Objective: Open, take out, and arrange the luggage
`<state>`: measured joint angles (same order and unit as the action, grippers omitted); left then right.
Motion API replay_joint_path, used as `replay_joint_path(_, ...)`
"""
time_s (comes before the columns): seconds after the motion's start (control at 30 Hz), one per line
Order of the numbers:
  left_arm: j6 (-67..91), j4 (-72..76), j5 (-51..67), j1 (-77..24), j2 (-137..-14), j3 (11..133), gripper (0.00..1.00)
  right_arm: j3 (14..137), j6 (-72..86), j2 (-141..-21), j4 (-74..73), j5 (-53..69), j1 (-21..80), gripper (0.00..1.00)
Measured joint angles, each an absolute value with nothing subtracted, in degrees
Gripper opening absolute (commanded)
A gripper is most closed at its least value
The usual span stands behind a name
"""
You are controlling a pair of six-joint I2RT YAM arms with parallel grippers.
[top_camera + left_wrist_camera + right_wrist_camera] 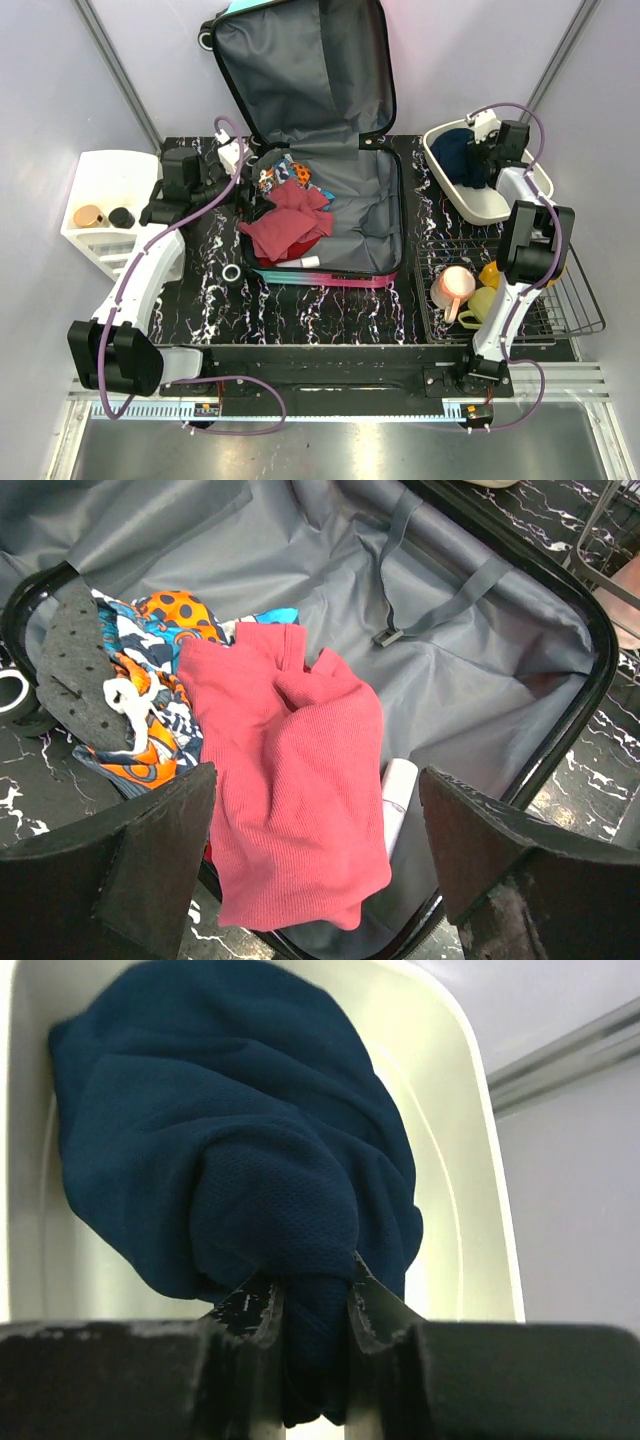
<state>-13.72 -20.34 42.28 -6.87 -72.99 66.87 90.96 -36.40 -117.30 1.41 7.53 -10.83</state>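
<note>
Currently, largest first.

- Luggage (300, 70): mid-table, lid raised, part-filled.
- White tub (495, 208): right of the luggage, holds the navy garment (230, 1130).
- Red garment (290, 810): heaped inside the luggage, touching patterned cloth (150, 680).
- Left gripper (315, 815): fingers wide, above the red garment.
- Right gripper (310, 1305): fingers narrow, pinching navy fabric.

Risk: a careless pinch likely drags the patterned cloth along, and unreleased navy fabric may trail out of the tub.

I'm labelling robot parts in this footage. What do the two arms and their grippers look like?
The left arm and right arm are alike: white links between boxy black joint housings, with a purple cable looping along each. The left gripper and right gripper have thick black wedge-shaped fingers, rough and scuffed at the edges.
</note>
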Motion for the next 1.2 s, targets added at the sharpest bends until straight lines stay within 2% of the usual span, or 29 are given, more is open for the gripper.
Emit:
replay_joint_path(0.07,-14.3,-21.6,42.3,-6.9,-73.0,66.9,0.86,90.7,-38.5,-117.3,-0.5,7.5,-11.5,0.46)
replay_joint_path(0.1,-14.7,-22.3,42.2,-6.9,-73.1,66.9,0.86,90.7,-39.5,-117.3,-1.7,7.5,-11.9,0.60)
replay_joint_path(0.2,-15.9,-25.0,41.7,-6.9,-73.9,67.2,0.86,90.8,-42.5,-117.2,-6.7,7.4,-13.2,0.83)
replay_joint_path(0.23,-16.6,-26.3,41.4,-6.9,-74.4,67.7,0.86,90.8,-42.9,-117.2,-8.7,7.4,-13.6,0.97)
replay_joint_path(0.27,-17.2,-27.4,41.1,-6.9,-74.9,68.0,0.86,90.9,-43.6,-117.1,-11.2,7.6,-13.9,1.00)
replay_joint_path(0.5,-23.0,-35.2,37.2,-6.9,-75.6,69.7,0.86,96.2,-42.8,-113.8,-30.1,13.2,-15.1,1.00)
replay_joint_path(0.63,-26.0,-38.8,34.3,-7.0,-75.6,69.7,0.83,100.2,-37.2,-108.2,-34.1,20.9,-14.8,1.00)
replay_joint_path(0.9,-24.7,-42.1,28.0,-7.9,-78.5,72.6,0.83,102.2,-24.8,-100.3,-34.2,32.8,-9.0,1.00)
replay_joint_path(1.03,-19.8,-42.3,25.9,-7.0,-80.5,74.4,0.83,96.4,-20.8,-97.8,-31.1,36.3,-2.4,0.98)
replay_joint_path(1.2,-16.1,-43.6,27.1,-4.8,-80.9,74.4,0.77,87.7,-16.2,-95.7,-25.0,41.2,6.4,0.95)
